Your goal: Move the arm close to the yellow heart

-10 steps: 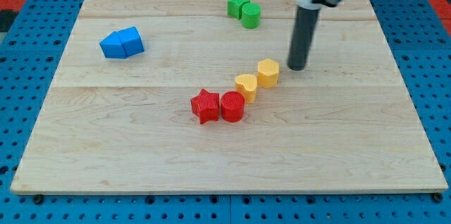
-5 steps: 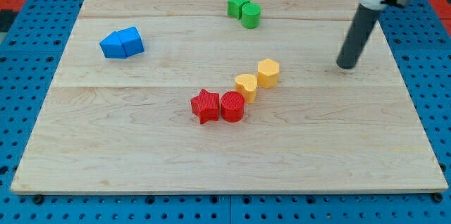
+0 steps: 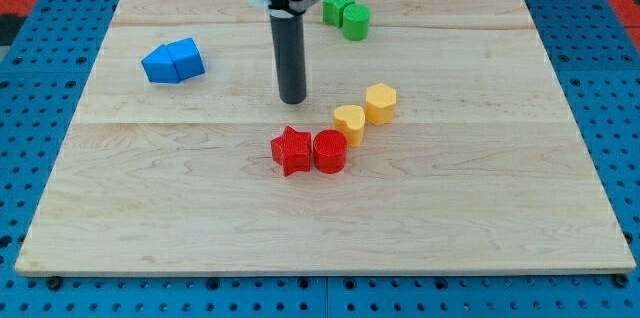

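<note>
The yellow heart point(image 3: 349, 120) lies near the board's middle, touching a yellow hexagon point(image 3: 380, 103) on its upper right. My tip point(image 3: 292, 99) rests on the board to the upper left of the heart, about a block's width away from it and touching nothing. A red cylinder point(image 3: 330, 151) sits just below the heart, with a red star point(image 3: 291, 150) against its left side, right below my tip.
Two blue blocks point(image 3: 172, 61) sit together at the view's left. A green star point(image 3: 337, 5) and a green cylinder point(image 3: 356, 21) sit together at the view's top, just right of the rod. The wooden board point(image 3: 500, 188) lies on a blue pegboard.
My tip went from just right of the yellow hexagon out to the view's right, then swung far left to sit at the heart's upper left. No block has moved.
</note>
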`<state>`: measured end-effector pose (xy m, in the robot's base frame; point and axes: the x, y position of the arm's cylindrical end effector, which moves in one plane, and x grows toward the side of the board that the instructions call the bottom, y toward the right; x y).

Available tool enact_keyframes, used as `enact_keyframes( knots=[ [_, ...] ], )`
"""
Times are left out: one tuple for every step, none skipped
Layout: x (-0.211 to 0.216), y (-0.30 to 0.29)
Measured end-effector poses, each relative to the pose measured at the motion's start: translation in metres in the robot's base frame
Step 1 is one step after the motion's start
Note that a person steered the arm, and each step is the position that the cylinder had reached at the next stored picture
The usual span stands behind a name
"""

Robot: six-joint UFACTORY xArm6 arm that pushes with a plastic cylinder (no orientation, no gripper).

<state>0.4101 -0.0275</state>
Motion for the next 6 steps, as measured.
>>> enact_keyframes(
  knots=[
    [0.004, 0.017],
    [0.010, 0.026],
    [0.012, 0.026],
    [0.016, 0.026],
    [0.018, 0.026],
    [0.019, 0.029]
  ],
)
